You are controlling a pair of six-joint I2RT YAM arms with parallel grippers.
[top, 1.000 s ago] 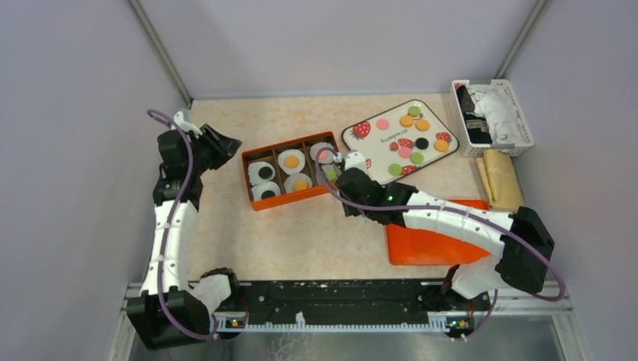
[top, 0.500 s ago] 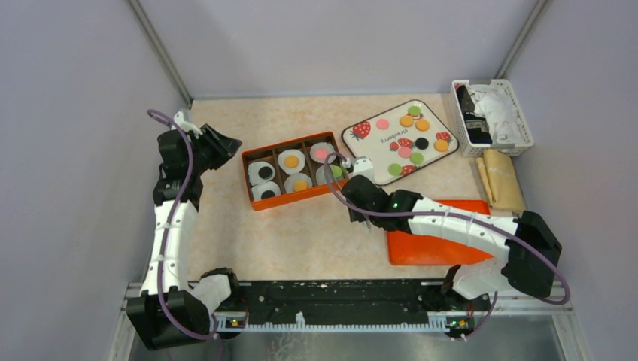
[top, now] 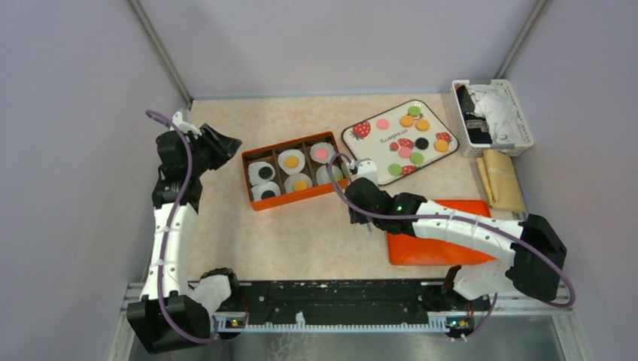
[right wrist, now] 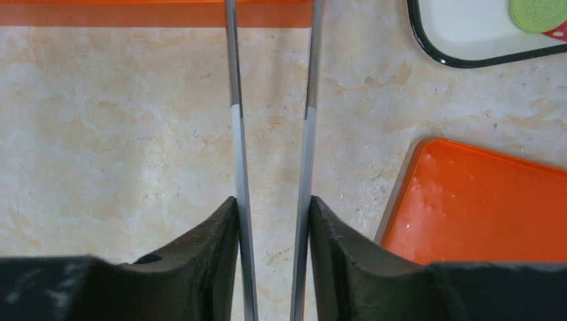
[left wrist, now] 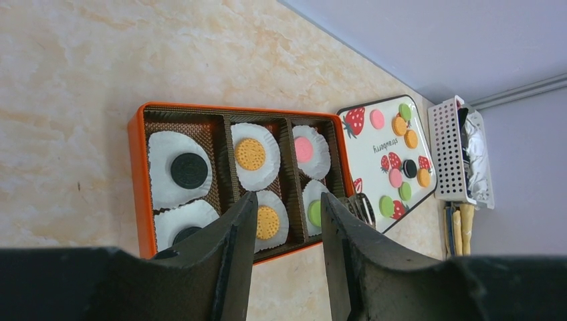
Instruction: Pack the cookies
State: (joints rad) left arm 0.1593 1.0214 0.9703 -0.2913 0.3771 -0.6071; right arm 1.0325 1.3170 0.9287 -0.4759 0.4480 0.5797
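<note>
The orange box (top: 246, 177) holds paper cups with cookies: black (top: 264, 172), orange (top: 291, 160), pink (top: 321, 153) and green (top: 335, 172). Several more cookies (top: 422, 143) lie on the strawberry tray (top: 387, 139). My right gripper (top: 360, 180) is shut on metal tongs (right wrist: 234, 80), just off the box's right near corner. The tong blades stand apart with nothing between them, reaching over the box's near edge. My left gripper (top: 226, 144) is open and empty, left of the box. The left wrist view shows the box (left wrist: 137, 174) and the tray (left wrist: 374, 144) beyond my left gripper (left wrist: 286, 200).
An orange lid (top: 429, 241) lies on the table under my right forearm; it also shows in the right wrist view (right wrist: 481, 207). A white basket (top: 493, 116) with cloth stands at the far right. A tan roll (top: 500, 180) lies beside it.
My right gripper with the tongs has pulled back from over the box's right compartment, toward the near right. The green and pink cookies there now show. The left arm has not moved.
</note>
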